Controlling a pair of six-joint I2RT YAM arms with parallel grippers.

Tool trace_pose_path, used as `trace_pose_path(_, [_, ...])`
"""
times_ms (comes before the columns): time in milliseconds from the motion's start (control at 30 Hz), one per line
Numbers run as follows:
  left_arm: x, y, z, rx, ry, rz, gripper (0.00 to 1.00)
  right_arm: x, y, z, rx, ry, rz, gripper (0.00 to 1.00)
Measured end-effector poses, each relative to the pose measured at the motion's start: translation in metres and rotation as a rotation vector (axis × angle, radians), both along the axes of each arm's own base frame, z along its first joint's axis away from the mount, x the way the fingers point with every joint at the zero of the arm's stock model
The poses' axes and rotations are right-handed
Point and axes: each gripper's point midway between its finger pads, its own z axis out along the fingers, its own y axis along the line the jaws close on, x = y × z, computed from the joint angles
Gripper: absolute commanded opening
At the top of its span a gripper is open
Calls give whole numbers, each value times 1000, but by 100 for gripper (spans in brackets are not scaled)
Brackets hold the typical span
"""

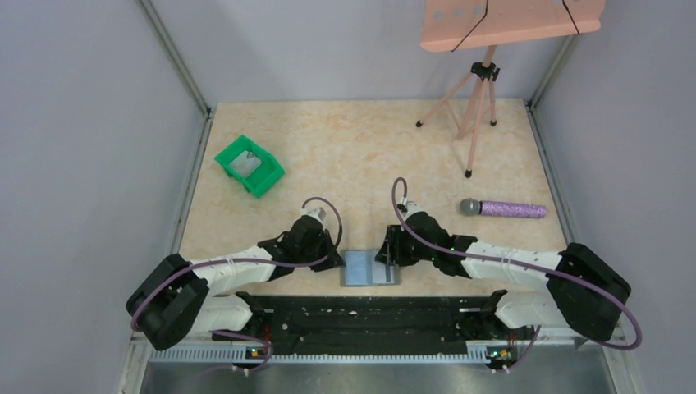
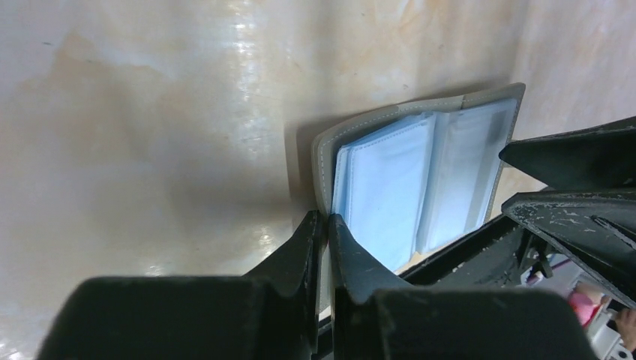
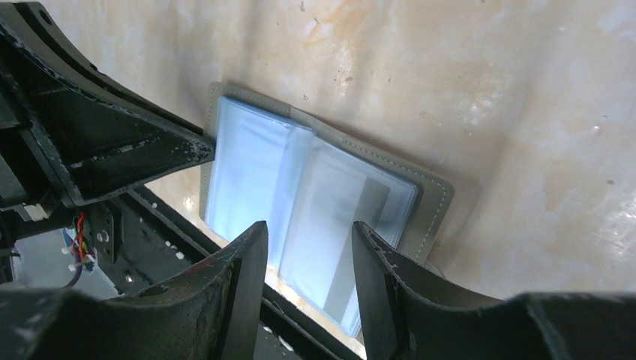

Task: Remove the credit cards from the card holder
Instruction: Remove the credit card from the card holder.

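The card holder (image 1: 371, 268) lies open on the table (image 1: 361, 156) near its front edge, between the two arms, with the left end effector (image 2: 325, 223) clenched on its grey left edge and the right end effector (image 3: 309, 229) released, fingers apart, over its right half.
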Motion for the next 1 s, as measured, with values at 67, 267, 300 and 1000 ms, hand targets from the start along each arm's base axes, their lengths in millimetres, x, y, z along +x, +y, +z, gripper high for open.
trace_pose_path(67, [-1,-5,2,-19,-2,1,6,1,-3,5,-2,-11,-12,46])
trace_pose_path(267, [-4,-12,2,-39,8,15,2,1,-16,1,-42,-14,-51,45])
trace_pose_path(300, [-4,-12,2,-40,10,18,2,-1,-19,-3,-52,-8,-55,45])
trace_pose_path(1000, [-6,-15,1,-42,13,37,4,-7,-32,-13,-95,12,-74,35])
